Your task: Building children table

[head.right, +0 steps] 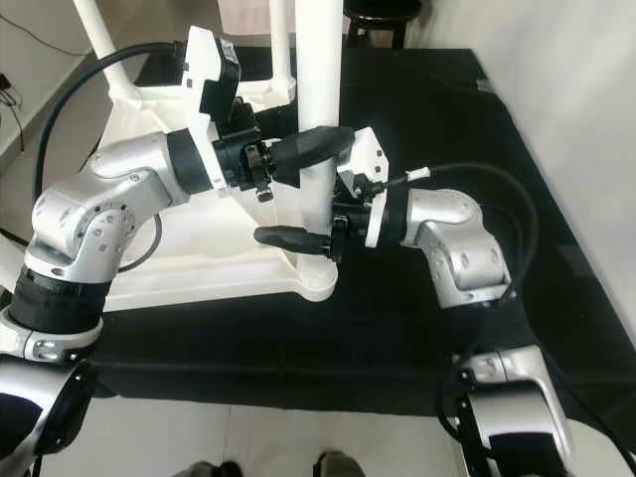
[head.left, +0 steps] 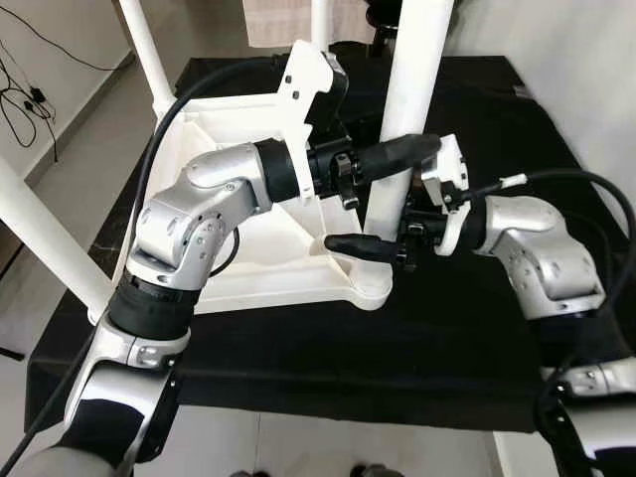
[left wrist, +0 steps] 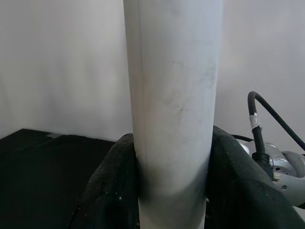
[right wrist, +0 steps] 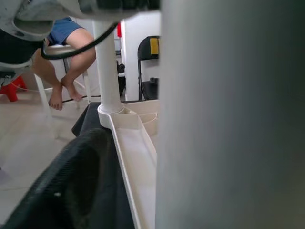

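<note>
— Both grippers are on the same table leg (head.left: 412, 89), as we read it. Our left gripper (head.left: 393, 159) comes in from the left, and in the left wrist view its two black fingers (left wrist: 107, 181) press against either side of the white tube, clamped on it.

— Agreed. And our right gripper (head.left: 373, 243) sits lower on that leg, close to its foot. One long black finger (head.left: 353, 244) lies across the front of the leg; the other is hidden behind it, but we take it as open at the leg, with a clear gap between the visible finger and the tube in the right wrist view.

— How does the table look to us?

— It is white plastic and lies upside down on a black cloth (head.left: 467, 338), with the ribbed underside of the tabletop (head.left: 268, 273) facing up. The leg we hold stands upright in the rounded corner socket (head.left: 370, 288) nearest our right arm. Other white legs (head.left: 149, 50) rise from the other corners, one (head.left: 45, 238) leaning out at the near left.

— The surface of the held leg is smooth, with faint grey smudges.

— A person's bare legs (right wrist: 71, 71) show beyond the table in the right wrist view, seated on a white stool (right wrist: 52, 50), and a black chair (right wrist: 148, 62) stands further back.
</note>
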{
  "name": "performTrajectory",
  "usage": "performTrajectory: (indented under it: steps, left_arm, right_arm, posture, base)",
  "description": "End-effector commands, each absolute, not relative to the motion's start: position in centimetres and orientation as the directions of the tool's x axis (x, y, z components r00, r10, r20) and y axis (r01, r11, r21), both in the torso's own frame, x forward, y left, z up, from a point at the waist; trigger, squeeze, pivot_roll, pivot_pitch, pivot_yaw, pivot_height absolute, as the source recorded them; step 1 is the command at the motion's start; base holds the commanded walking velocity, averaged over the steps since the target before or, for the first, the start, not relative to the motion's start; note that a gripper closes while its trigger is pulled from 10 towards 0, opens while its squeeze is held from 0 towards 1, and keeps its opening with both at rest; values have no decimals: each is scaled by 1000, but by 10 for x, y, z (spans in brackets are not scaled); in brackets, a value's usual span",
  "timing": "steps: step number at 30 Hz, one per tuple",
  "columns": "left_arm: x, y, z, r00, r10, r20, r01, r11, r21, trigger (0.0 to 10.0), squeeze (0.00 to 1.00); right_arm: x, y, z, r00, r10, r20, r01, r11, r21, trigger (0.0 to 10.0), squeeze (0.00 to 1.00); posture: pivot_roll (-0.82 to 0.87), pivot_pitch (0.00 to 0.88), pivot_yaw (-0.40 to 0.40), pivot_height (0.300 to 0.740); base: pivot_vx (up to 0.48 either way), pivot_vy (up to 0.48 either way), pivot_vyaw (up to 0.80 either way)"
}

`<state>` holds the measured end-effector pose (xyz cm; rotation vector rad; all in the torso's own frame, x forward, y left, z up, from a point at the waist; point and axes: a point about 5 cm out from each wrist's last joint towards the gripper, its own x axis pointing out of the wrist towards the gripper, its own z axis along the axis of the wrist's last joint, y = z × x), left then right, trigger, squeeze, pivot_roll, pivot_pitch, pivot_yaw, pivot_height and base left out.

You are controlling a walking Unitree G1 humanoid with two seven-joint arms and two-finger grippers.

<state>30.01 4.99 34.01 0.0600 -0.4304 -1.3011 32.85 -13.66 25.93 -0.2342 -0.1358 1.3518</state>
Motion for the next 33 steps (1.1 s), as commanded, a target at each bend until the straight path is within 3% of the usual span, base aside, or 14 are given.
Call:
performTrajectory:
  steps: [1, 5, 15, 16, 18, 19, 20, 23, 24, 25, 26, 27, 29, 33]
  left_arm:
    - [294, 40, 340, 147, -954, 262, 925, 226, 304, 0, 0]
    - [294, 40, 340, 149, -954, 261, 925, 228, 304, 0, 0]
    - [294, 39, 340, 145, -953, 265, 922, 227, 312, 0, 0]
    - [295, 40, 340, 156, -951, 267, 922, 237, 307, 8784, 1000]
    - [296, 40, 340, 164, -950, 267, 921, 245, 303, 8784, 1000]
    - [298, 41, 342, 187, -942, 279, 918, 268, 292, 10000, 1000]
    - [300, 42, 343, 209, -935, 286, 914, 291, 283, 10000, 1000]
    - [301, 42, 344, 223, -930, 291, 911, 305, 278, 10000, 1000]
    - [302, 43, 345, 229, -928, 294, 909, 312, 276, 10000, 0]
    - [302, 43, 345, 229, -928, 294, 909, 312, 276, 10000, 0]
    - [302, 44, 346, 229, -927, 296, 911, 312, 271, 10000, 0]
    - [303, 45, 347, 230, -925, 301, 913, 313, 264, 10000, 0]
    - [304, 45, 348, 230, -924, 305, 914, 313, 258, 10000, 0]
    - [305, 44, 348, 229, -924, 306, 915, 312, 255, 10000, 0]
  right_arm:
    - [329, -115, 248, 134, 987, -92, -967, 110, -232, 39, 0]
    - [333, -110, 237, 114, 987, -115, -974, 88, -209, 0, 0]
    - [341, -114, 230, 180, 976, -126, -966, 151, -208, 0, 0]
    - [343, -116, 230, 229, 966, -117, -956, 201, -211, 0, 0]
    - [343, -118, 230, 265, 958, -111, -948, 237, -214, 0, 0]
    - [344, -120, 229, 321, 941, -107, -933, 295, -206, 0, 0]
    - [343, -122, 227, 393, 913, -108, -907, 366, -207, 0, 0]
    - [342, -123, 225, 437, 893, -109, -888, 409, -209, 0, 0]
    - [345, -124, 216, 629, 769, -114, -769, 593, -239, 0, 0]
    - [345, -124, 216, 629, 769, -114, -769, 593, -239, 0, 0]
    - [332, -120, 195, 789, 604, -112, -614, 777, -140, 0, 0]
    - [314, -113, 179, 863, 490, -125, -503, 858, -105, 0, 0]
    - [302, -109, 172, 902, 409, -135, -421, 904, -72, 0, 0]
    - [299, -105, 169, 915, 385, -123, -393, 918, -55, 0, 0]
  posture:
    - [-222, 159, -12, 740]
    - [-218, 162, -12, 740]
    - [-227, 158, -10, 740]
    - [-230, 156, -11, 740]
    - [-230, 156, -11, 740]
    - [-232, 155, -16, 740]
    - [-234, 156, -19, 740]
    - [-234, 156, -19, 740]
    - [-238, 156, -22, 740]
    - [-238, 156, -22, 740]
    - [-237, 153, -32, 740]
    - [-239, 163, -20, 740]
    - [-252, 149, -9, 740]
    - [-249, 150, -10, 740]
  base:
    - [0, 0, 0]
    - [0, 0, 0]
    - [0, 0, 0]
    - [0, 0, 0]
    - [0, 0, 0]
    - [0, 0, 0]
    - [0, 0, 0]
    - [0, 0, 0]
    - [0, 0, 0]
    - [0, 0, 0]
    - [0, 0, 0]
    - [0, 0, 0]
    - [0, 0, 0]
    - [0, 0, 0]
